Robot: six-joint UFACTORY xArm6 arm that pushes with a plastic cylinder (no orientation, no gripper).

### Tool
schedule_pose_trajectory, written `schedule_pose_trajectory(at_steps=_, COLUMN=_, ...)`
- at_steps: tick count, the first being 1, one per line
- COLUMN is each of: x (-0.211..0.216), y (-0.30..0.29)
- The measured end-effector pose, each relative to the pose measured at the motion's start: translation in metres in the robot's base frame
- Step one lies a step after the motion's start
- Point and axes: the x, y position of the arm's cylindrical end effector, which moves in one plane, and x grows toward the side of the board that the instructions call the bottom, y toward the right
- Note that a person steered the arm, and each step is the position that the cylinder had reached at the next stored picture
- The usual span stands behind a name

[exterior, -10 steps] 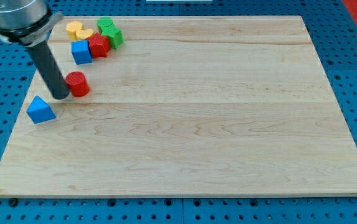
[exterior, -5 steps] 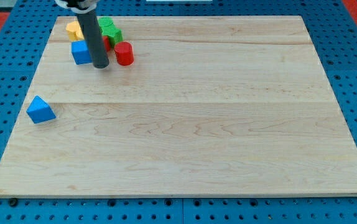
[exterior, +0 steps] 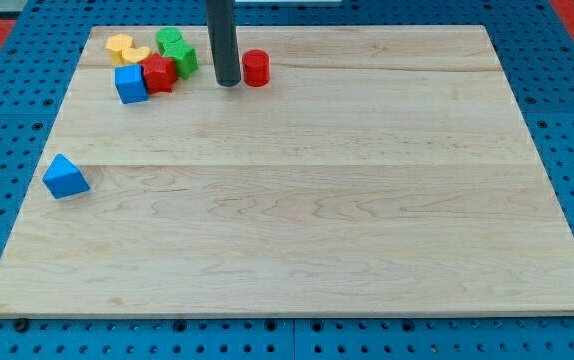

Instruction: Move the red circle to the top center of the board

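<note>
Resting my tip [exterior: 228, 83] just left of red circle [exterior: 255, 68].

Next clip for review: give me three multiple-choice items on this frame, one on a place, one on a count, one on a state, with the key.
1. Where is my tip relative to the red circle block?
A. at its left in the view
B. at its right
C. far below it

2. How many blue blocks lie on the wooden board?
A. one
B. two
C. three

3. How does the blue triangular block lie?
A. stacked on another block
B. alone near the view's left edge
C. touching the rod

Key: 1 A, the rod's end sits just left of the red circle. 2 B, the blue triangle and the blue cube. 3 B, no block is near it.
</note>
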Motion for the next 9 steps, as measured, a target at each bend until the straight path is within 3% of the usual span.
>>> schedule_pose_trajectory(at_steps=1, x=-0.004, y=0.009)
schedule_pose_trajectory(at_steps=2, x=-0.034, y=0.026)
schedule_pose_trajectory(at_steps=3, x=-0.043, y=0.071)
schedule_pose_trajectory(at_steps=4, x=-0.027, y=0.081)
schedule_pose_trajectory(at_steps=9, x=-0.057, y=0.093)
